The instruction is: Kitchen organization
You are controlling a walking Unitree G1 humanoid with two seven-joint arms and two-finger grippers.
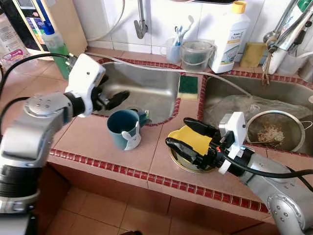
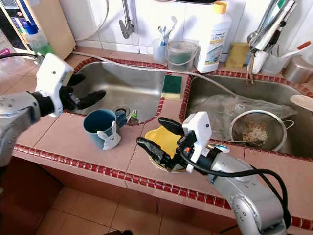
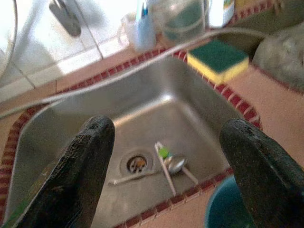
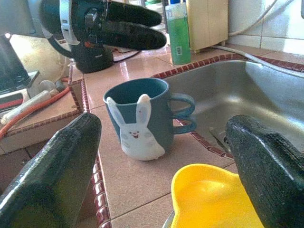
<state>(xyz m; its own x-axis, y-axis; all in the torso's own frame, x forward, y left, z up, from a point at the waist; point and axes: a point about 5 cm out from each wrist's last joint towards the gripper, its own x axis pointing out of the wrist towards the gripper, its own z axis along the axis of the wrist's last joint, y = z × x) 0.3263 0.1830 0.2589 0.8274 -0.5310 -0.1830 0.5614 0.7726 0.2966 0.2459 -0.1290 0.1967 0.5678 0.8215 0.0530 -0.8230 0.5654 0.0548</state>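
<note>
Sink basin (image 1: 146, 88): brushed stainless steel, dull sheen. Countertop (image 1: 93, 142): glossy terracotta tile w/ red trim. Bunny mug (image 1: 124, 129): smooth teal; strainer (image 1: 274, 132): fine metal mesh.

Two sinks (image 1: 146, 93) are seen, and one blue mug (image 1: 124, 129), one yellow dish (image 1: 195, 139), two sponges (image 1: 188, 87), one strainer (image 1: 274, 131), one white bottle (image 1: 230, 36) and one green bottle (image 1: 57, 49) are counted.

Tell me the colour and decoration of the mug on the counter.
Teal-blue mug with a white bunny; clearest in the right wrist view.
</note>
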